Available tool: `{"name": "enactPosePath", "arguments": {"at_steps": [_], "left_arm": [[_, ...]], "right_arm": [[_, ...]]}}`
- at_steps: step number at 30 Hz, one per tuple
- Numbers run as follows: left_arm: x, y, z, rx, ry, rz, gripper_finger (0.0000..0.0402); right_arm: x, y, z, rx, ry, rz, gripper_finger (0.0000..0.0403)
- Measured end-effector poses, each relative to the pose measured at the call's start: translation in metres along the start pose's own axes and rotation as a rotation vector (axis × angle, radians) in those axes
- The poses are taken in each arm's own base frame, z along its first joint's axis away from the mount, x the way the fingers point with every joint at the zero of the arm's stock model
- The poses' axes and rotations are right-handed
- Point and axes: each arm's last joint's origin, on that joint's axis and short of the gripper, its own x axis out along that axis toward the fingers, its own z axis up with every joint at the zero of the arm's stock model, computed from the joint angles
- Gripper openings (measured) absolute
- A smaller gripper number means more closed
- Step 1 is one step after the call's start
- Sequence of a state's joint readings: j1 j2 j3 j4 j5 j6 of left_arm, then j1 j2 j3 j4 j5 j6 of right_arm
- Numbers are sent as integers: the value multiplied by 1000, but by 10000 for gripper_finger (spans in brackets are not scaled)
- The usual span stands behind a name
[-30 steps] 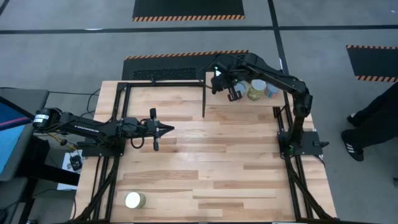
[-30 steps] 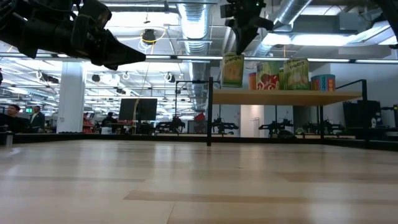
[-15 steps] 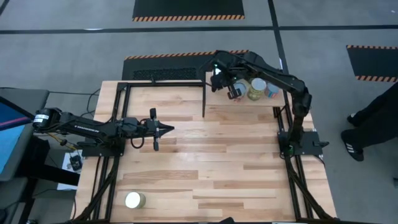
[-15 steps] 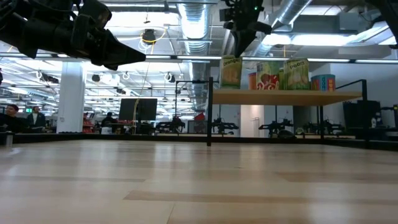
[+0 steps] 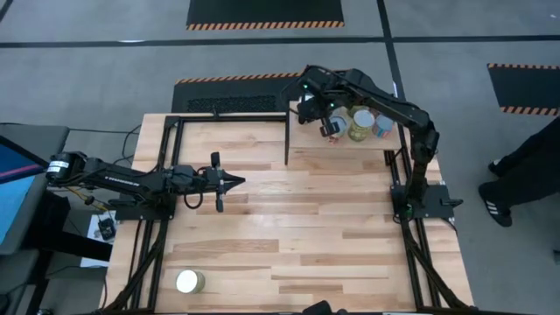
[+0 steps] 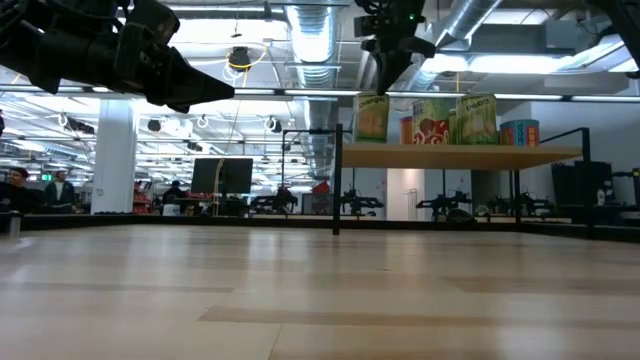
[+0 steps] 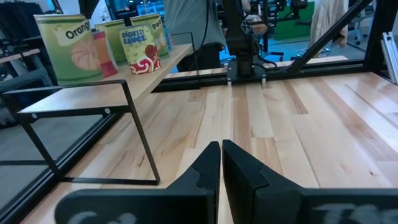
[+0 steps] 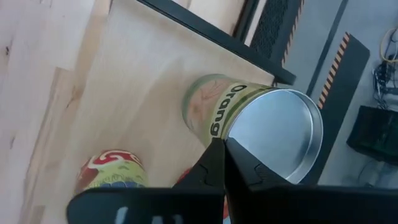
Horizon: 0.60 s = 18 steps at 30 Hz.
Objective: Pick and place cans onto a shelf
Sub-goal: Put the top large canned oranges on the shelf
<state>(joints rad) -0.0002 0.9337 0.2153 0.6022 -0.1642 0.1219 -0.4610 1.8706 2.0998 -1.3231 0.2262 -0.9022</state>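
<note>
Now my right gripper (image 5: 325, 123) hangs over the shelf (image 6: 460, 156) at the table's one o'clock corner, fingers pressed together on nothing, right at the rim of the orange can (image 8: 249, 121) at the row's end. Beside that can stand more cans (image 6: 455, 120) in a line. My left gripper (image 5: 234, 181) waits at nine o'clock over bare table (image 5: 306, 227), fingers likewise together. One can (image 5: 188, 281) sits alone at seven o'clock.
</note>
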Motion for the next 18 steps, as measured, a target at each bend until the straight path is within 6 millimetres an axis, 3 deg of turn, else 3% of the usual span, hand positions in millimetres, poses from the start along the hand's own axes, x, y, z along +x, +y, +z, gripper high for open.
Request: {"name": "enactPosePath", "arguments": {"at_steps": [18], "left_arm": [[0,0,0,-2,-2,0,9]], "right_arm": [[0,-2,2,10,-20,-17,46]]}}
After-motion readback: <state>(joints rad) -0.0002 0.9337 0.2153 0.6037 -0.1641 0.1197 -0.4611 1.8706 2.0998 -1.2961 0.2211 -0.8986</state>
